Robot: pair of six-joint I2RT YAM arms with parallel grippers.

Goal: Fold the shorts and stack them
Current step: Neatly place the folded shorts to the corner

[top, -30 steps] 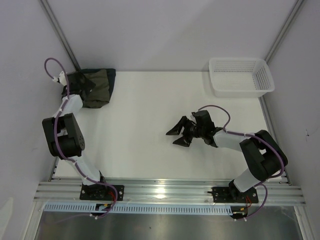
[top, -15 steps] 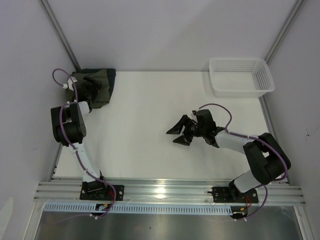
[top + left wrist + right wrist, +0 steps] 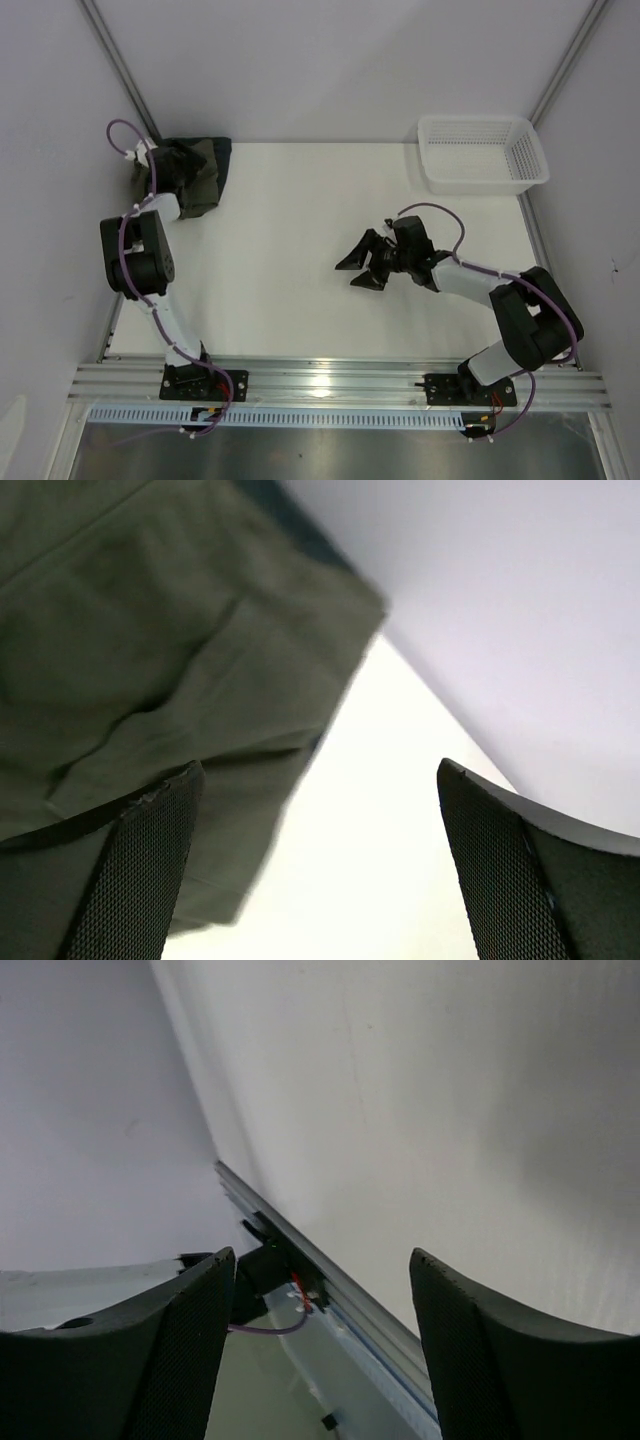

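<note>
The shorts (image 3: 203, 178) lie in the far-left corner of the table (image 3: 290, 250), pushed up near the back wall, well apart from the white mesh basket (image 3: 482, 152) in the far-right corner. The left gripper (image 3: 318, 770) hangs right over them with its jaws spread as wide as they go and nothing between them. In the left wrist view the olive cloth fills the upper left and runs under the left finger (image 3: 150, 870), while the right finger (image 3: 530, 880) sits over bare table. So the cloth lies ahead and to the left of the jaws, with its free edge cutting diagonally between them.

The left arm is plainly the nearer one. The right gripper (image 3: 362, 266) hovers mid-table, partly open and empty, far from the cloth.

The shorts look like a compact, layered bundle rather than a spread garment. Flat folds and a straight hem line show, and the surface is soft and slightly rumpled. A darker strip runs along the far edge – shadow, lining or another layer, I cannot tell. The arm covers part of the bundle, so its long axis is not clear from above. No drawstring is visible
</note>
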